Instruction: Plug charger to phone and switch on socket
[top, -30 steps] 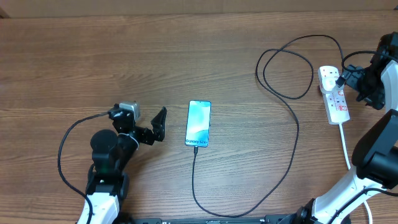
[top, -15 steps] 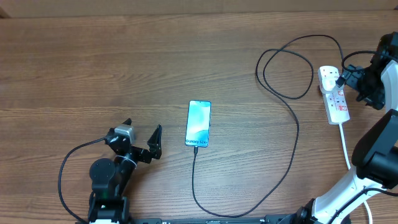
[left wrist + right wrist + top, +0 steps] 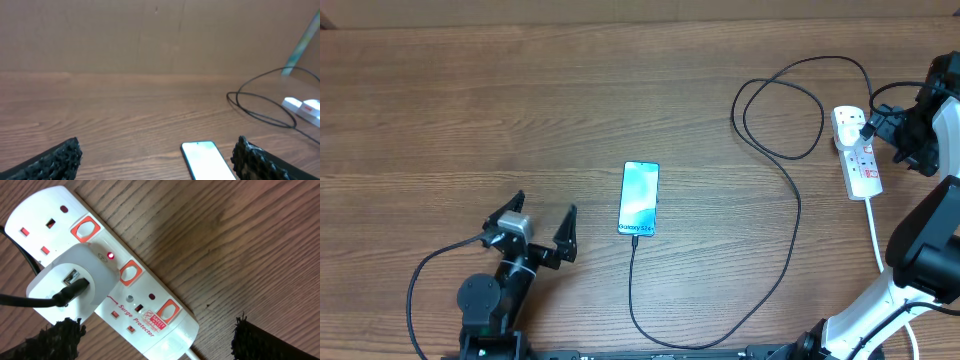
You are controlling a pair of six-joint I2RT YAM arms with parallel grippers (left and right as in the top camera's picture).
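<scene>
Close by, the left gripper point(image 3: 544, 210) hangs well above the table point(image 3: 470, 100), jaws spread wide and empty, just left of the phone point(image 3: 639, 198), which lies flat with the charger point(image 3: 798, 215) tip at its bottom edge. Far right, the right gripper point(image 3: 157, 321), equally wide, hovers over the socket point(image 3: 145, 292), where a red light point(image 3: 110, 255) glows.

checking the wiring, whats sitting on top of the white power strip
A white plug adapter sits in one outlet of the white elongated power strip, with the thin black cable plugged into its face. A small red light glows beside it. The outlet beneath the adapter is covered.
</scene>
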